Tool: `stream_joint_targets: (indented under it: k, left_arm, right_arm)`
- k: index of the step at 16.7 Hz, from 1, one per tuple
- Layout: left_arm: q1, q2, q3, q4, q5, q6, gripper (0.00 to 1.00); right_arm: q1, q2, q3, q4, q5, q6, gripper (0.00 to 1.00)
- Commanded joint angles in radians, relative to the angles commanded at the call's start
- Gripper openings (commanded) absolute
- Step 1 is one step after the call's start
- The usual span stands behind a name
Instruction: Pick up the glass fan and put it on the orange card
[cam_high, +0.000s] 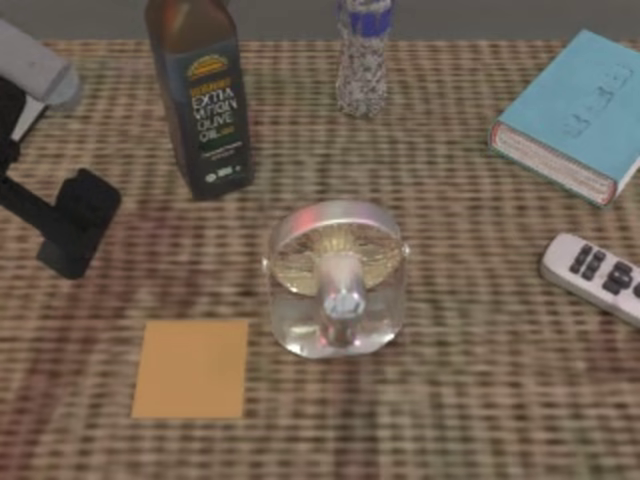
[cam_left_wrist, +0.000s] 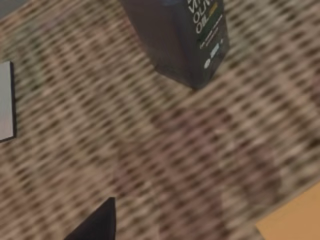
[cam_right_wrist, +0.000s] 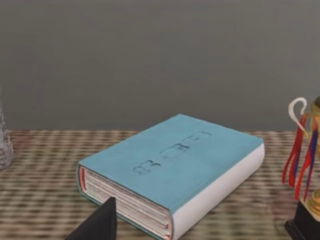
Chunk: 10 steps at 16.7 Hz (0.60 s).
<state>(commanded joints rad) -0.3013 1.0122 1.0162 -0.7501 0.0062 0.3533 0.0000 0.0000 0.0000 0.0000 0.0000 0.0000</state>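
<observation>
The glass fan (cam_high: 335, 280) stands in the middle of the woven table, a clear rounded block with a silvery rim, golden blades and a stubby hub. The orange card (cam_high: 192, 368) lies flat just to its left and nearer the front edge; its corner (cam_left_wrist: 295, 222) also shows in the left wrist view. My left gripper (cam_high: 75, 228) hovers at the left side, well apart from both, open and empty, with one dark fingertip (cam_left_wrist: 100, 222) in sight. My right arm is outside the top view; its fingertip (cam_right_wrist: 100, 222) shows before the book, jaws open and empty.
A dark olive oil bottle (cam_high: 200, 100) stands behind the card, near the left gripper. A clear water bottle (cam_high: 362, 55) is at the back, a light blue book (cam_high: 570, 115) at back right, a white remote (cam_high: 595, 272) at right. A trophy (cam_right_wrist: 307, 170) stands beside the book.
</observation>
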Motion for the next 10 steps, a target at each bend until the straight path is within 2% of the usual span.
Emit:
stream_joint_targets:
  k: [10]
  left_arm:
    - [-0.272, 0.907, 0.991, -0.641, 0.001, 0.298, 1.0]
  right_arm:
    - [0.0, 0.0, 0.0, 0.0, 0.0, 0.0, 1.0]
